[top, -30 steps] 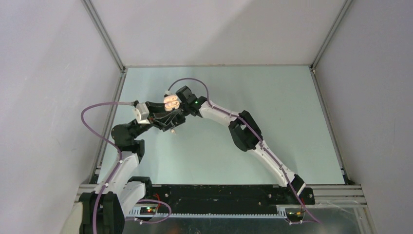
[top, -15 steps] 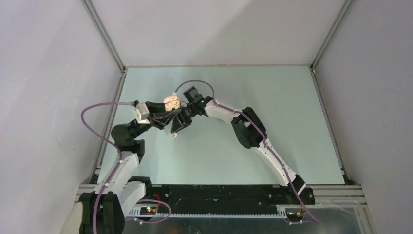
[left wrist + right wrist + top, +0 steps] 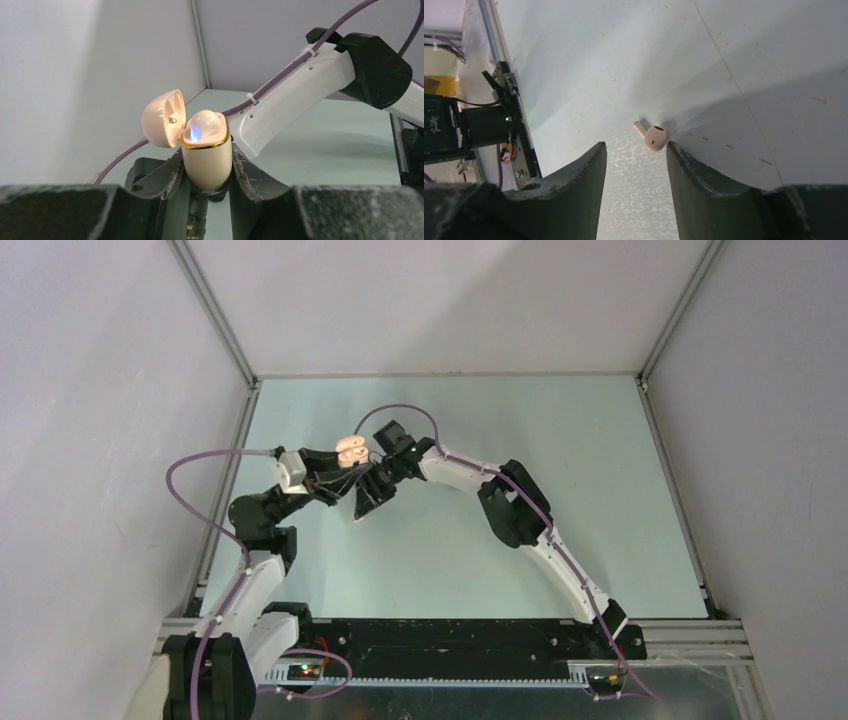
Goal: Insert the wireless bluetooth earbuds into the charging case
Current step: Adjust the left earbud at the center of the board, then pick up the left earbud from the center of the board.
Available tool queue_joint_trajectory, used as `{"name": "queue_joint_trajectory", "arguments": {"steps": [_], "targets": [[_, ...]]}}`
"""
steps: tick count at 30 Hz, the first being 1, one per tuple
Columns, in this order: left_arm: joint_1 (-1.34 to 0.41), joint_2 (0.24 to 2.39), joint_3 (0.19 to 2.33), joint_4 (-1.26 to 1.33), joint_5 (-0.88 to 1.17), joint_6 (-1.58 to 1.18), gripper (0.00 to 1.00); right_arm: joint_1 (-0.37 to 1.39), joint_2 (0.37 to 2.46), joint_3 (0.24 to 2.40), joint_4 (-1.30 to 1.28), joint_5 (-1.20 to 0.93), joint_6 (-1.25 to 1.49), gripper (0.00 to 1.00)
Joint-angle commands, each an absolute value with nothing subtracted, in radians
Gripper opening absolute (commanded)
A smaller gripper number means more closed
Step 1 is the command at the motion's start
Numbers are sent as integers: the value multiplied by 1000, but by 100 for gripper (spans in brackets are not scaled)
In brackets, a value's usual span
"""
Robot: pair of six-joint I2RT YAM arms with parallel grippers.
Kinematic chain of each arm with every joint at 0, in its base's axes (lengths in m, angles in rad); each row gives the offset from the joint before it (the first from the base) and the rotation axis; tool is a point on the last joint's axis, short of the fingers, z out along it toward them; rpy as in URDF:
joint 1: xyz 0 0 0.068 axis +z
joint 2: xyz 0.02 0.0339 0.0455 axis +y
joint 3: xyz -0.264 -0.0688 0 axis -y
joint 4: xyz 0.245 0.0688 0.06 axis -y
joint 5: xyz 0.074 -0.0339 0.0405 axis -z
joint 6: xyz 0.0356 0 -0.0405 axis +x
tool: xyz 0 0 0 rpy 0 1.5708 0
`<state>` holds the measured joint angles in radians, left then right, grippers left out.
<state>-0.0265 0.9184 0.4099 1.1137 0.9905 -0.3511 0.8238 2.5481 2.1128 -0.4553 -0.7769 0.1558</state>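
Charging case: cream, upright, gold-rimmed, blue glow at its mouth; lid swung open to the left.
Left gripper: pinching the case's lower body between both fingers.
Earbud: cream, lying on the desk, stem pointing up-left.
Right gripper: fingers spread, holding nothing; the earbud lies just beside one fingertip, and contact cannot be told.

Bright diffuse light, soft shadows, glare on charging case
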Motion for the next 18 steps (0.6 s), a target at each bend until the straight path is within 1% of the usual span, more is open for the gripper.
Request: {"name": "queue_joint_trajectory", "arguments": {"steps": [1,8,14,18], "targets": [[-20,911,439,1144,976,-356,13,832,2559,2147,-532,-621,99,54],[-20,913,440,1144,978,-356,13,850,2601,2224,-575,-587,72,53],[-20,918,441,1145,979,-356,13,854,2589,2202,-594,-585,38,48],[-20,918,442,1146,979,-357,13,853,2579,2190,-605,-590,21,47]]}}
